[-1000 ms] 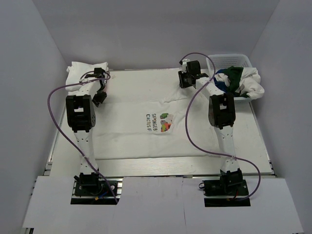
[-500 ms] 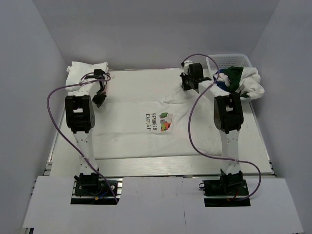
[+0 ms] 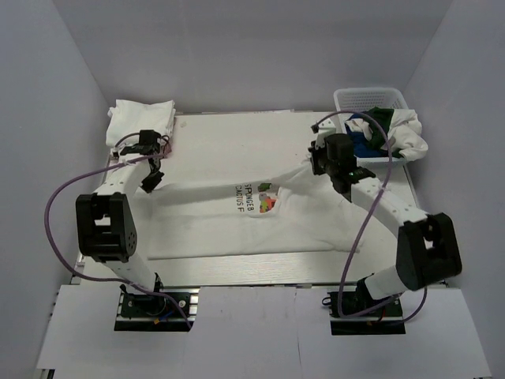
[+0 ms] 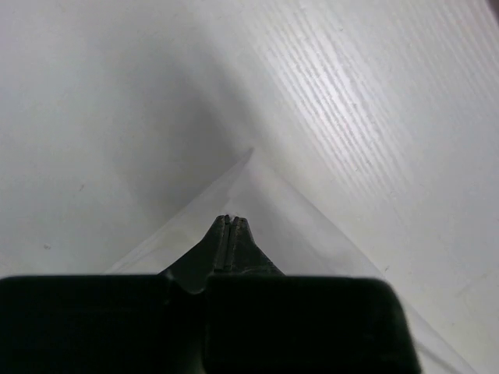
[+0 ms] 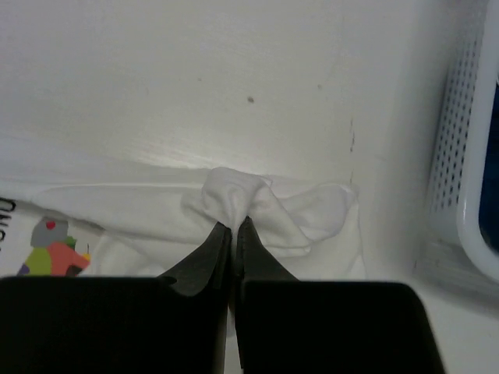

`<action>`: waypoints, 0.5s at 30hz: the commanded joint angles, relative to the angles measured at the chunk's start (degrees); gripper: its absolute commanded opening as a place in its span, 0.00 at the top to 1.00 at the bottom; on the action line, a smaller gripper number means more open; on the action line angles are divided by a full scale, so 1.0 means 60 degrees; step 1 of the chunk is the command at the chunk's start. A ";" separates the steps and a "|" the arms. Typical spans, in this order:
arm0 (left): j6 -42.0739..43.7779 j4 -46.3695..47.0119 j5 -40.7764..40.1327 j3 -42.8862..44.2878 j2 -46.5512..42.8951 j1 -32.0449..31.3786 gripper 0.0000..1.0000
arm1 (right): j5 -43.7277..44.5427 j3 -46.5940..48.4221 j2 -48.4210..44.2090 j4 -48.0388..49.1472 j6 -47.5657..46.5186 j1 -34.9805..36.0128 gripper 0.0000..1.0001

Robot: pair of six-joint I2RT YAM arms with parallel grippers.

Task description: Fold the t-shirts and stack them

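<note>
Worktop carries the printed shirt, spread below and nearward of both hands, print between them. Basket with loose shirts sits beyond the right hand, off to its right. White stack lies just beyond the left hand. Left hand is clenched on a thin pinch of the shirt's far edge. Right hand is clenched on a bunched wad of that edge. Looks like the fold-over. Carry both nearward in step, edge taut, lift low, lay onto near hem, then release.
</note>
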 commanded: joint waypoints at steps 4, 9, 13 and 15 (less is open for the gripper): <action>-0.0151 0.0742 -0.0092 -0.1346 -0.1679 -0.0101 1.00 | 0.1144 -0.1969 -0.2854 -0.0220 0.0911 0.0339 1.00; -0.0151 0.0831 -0.0106 -0.1684 -0.1958 -0.0101 1.00 | 0.1248 -0.3274 -0.4322 -0.1009 0.1411 0.0792 1.00; -0.0238 0.0611 -0.0297 -0.1786 -0.1958 -0.0101 1.00 | 0.1438 -0.3728 -0.4704 -0.1730 0.1718 0.1085 1.00; -0.0529 0.0246 -0.0399 -0.1902 -0.1958 -0.0101 1.00 | 0.1482 -0.4094 -0.4733 -0.1964 0.1997 0.1247 0.98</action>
